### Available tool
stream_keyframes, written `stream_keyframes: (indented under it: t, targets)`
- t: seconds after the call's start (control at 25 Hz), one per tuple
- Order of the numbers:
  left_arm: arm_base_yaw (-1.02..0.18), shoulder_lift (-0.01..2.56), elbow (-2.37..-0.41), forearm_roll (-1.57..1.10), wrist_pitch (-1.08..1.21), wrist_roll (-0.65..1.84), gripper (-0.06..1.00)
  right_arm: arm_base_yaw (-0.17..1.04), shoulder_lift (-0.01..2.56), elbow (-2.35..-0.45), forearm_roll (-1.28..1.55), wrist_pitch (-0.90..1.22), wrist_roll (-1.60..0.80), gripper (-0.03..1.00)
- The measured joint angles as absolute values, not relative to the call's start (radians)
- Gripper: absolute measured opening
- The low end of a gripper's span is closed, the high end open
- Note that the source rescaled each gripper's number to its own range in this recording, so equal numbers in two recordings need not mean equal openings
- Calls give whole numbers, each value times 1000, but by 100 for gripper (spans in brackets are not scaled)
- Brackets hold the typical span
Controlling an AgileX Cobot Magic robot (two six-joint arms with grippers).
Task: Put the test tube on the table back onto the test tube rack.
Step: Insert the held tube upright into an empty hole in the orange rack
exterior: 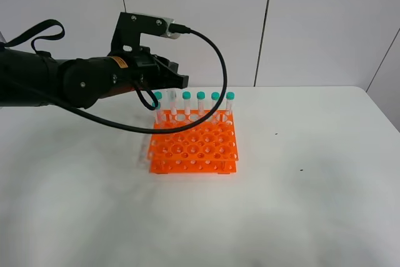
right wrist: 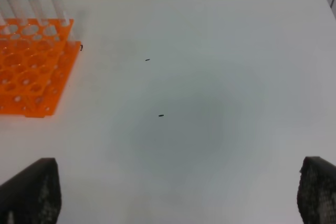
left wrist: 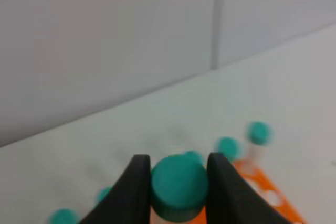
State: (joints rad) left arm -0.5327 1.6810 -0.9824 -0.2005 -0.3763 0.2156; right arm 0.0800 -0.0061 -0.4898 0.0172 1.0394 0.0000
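The orange test tube rack (exterior: 194,145) stands on the white table (exterior: 300,198). Several teal-capped test tubes (exterior: 200,103) stand upright in its back row. My left gripper (exterior: 177,82) hangs over the rack's back left part. In the left wrist view its two black fingers (left wrist: 134,190) press both sides of the teal cap of a test tube (left wrist: 178,184). The clear body of that tube (exterior: 173,107) hangs over the back row below the gripper. My right gripper (right wrist: 178,198) is open and empty over bare table, right of the rack (right wrist: 31,72).
A faint clear shape (exterior: 145,149) lies along the rack's left edge; I cannot tell what it is. Small dark specks (right wrist: 160,115) dot the table right of the rack. A panelled wall (exterior: 300,23) rises behind the table's far edge.
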Motion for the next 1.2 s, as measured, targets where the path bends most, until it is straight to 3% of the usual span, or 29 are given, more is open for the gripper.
stream_keyframes:
  t: [0.48,0.72,1.2]
  targets:
    - [-582,1732,-983,-198,-451,199,2,80,-6,-490,17,1039,0,100]
    - [-522,1789,-983,-200,-486,185,2,80,-6,-490,17,1039,0,100]
    - [-521,1838,-983,-200,-519,130,2,80,-6,-490,17,1039,0,100]
